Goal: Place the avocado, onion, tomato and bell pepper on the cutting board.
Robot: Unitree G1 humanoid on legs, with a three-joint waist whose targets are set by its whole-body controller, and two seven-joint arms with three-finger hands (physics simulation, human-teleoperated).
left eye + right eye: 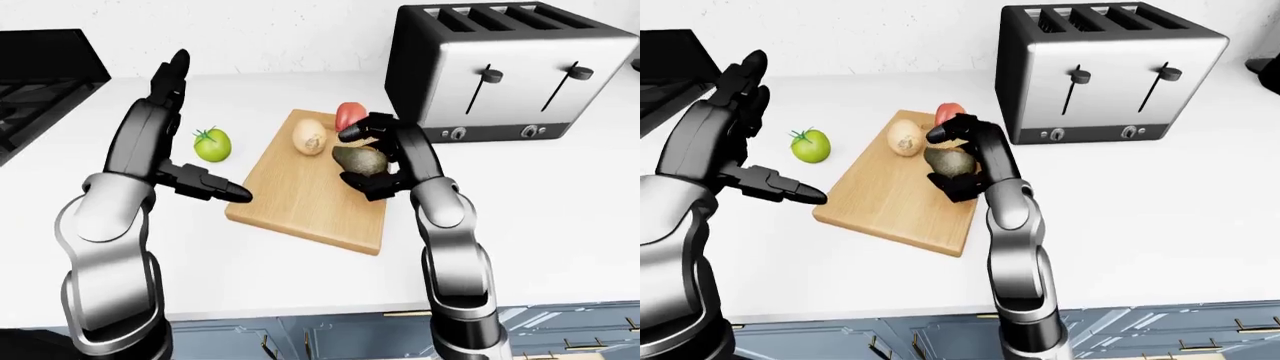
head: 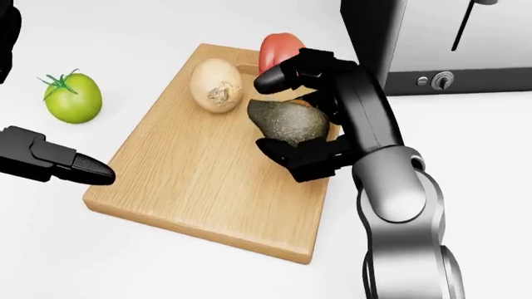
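Observation:
My right hand (image 2: 287, 112) is shut on the dark green avocado (image 2: 287, 121), holding it over the right side of the wooden cutting board (image 2: 191, 180). A pale onion (image 2: 216, 84) lies on the board's upper part. The red bell pepper (image 2: 276, 50) stands at the board's top right edge, partly hidden by my fingers. The green tomato (image 2: 73, 98) rests on the white counter left of the board. My left hand (image 1: 180, 127) is open, raised left of the board, its thumb (image 2: 83, 167) pointing at the board's left edge.
A silver four-slot toaster (image 1: 500, 71) stands right of the board, close to my right hand. A black stovetop (image 1: 40, 71) is at the far left. The white counter (image 1: 560, 210) ends at its near edge above blue cabinets (image 1: 320, 337).

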